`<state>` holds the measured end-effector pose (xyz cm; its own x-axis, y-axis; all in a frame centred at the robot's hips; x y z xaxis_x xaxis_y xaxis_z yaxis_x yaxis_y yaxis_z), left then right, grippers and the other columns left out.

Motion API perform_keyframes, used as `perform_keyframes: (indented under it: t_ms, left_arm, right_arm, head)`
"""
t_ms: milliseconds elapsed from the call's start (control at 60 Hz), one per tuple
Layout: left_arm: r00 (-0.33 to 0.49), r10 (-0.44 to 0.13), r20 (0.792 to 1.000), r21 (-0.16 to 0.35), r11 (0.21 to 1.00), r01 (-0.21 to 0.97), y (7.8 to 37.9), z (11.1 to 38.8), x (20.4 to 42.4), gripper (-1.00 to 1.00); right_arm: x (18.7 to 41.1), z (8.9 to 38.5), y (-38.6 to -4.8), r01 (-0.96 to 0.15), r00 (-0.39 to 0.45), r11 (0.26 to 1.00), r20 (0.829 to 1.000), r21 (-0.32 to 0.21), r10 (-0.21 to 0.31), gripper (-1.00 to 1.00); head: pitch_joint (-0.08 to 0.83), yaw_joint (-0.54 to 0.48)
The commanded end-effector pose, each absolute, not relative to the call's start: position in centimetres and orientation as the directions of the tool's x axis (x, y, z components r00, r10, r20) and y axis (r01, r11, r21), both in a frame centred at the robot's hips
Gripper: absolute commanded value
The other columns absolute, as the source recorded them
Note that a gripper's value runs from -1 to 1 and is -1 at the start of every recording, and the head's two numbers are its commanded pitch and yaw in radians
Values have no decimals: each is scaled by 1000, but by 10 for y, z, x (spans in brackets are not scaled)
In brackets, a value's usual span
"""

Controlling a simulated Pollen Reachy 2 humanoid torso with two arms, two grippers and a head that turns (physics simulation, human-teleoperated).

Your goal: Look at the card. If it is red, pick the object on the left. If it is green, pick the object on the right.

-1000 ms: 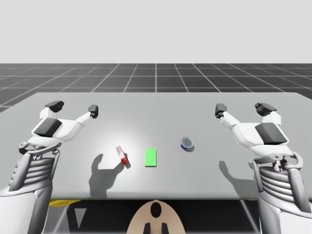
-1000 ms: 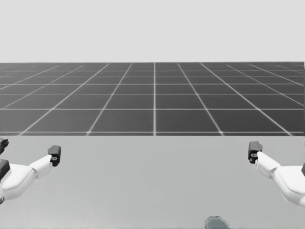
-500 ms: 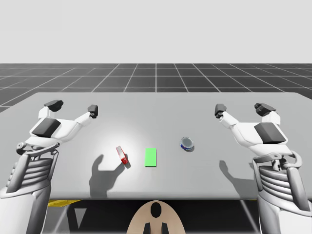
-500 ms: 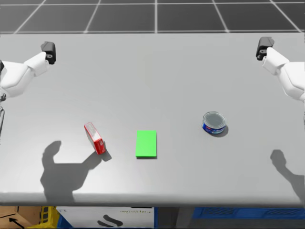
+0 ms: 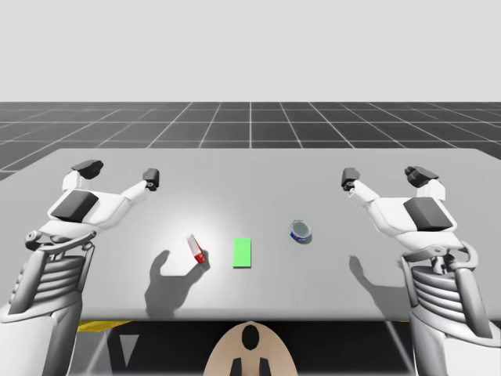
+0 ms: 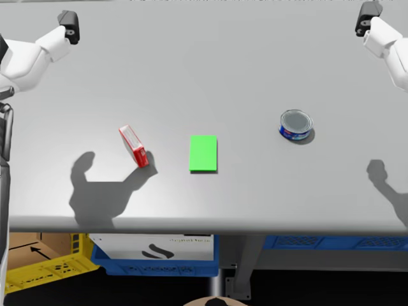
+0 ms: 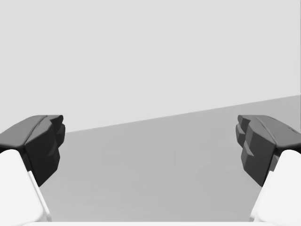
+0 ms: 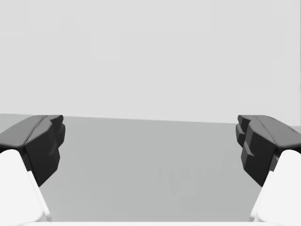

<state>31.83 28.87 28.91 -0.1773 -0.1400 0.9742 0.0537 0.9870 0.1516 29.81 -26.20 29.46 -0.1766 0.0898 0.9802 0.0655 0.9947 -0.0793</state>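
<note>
Lying flat on the counter (image 5: 250, 176), the green card (image 5: 242, 253) sits between a red box (image 5: 196, 249) to its left and a low blue can (image 5: 300, 231) to its right — none touching. The robot's left hand (image 5: 119, 172) and right hand (image 5: 385, 175) hover wide open, empty — well apart from all three.

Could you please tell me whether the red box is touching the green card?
Apart. The head view shows a plain strip of bare table between the red box and the green card.
</note>
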Motion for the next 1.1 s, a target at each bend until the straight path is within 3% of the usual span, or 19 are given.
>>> perform_keyframes:
  t_ms: [17, 533, 883, 1033, 1100]
  left_arm:
    - [-178, -140, 974, 152, 987, 56, 287, 289, 317, -1000]
    - [-172, -143, 975, 155, 986, 62, 281, 285, 317, -1000]
    - [-164, -143, 976, 155, 986, 61, 280, 283, 317, -1000]
    - [-157, -139, 978, 150, 987, 60, 280, 282, 317, -1000]
    - [-154, -138, 978, 149, 987, 60, 280, 281, 318, -1000]
  right_arm:
    - [298, 295, -261, 67, -177, 994, 980, -82, 93, -1000]
    - [298, 293, -261, 60, -168, 994, 981, -90, 99, -1000]
    - [295, 291, -257, 29, -136, 996, 986, -89, 92, -1000]
    - [271, 284, -249, -92, -15, 996, 1000, -14, 13, -1000]
    - [260, 276, -243, -141, 36, 990, 999, -4, 10, -1000]
  head:
    - [769, 27]
    - [717, -237]
    - [669, -261]
    - [680, -258]
    - [683, -258]
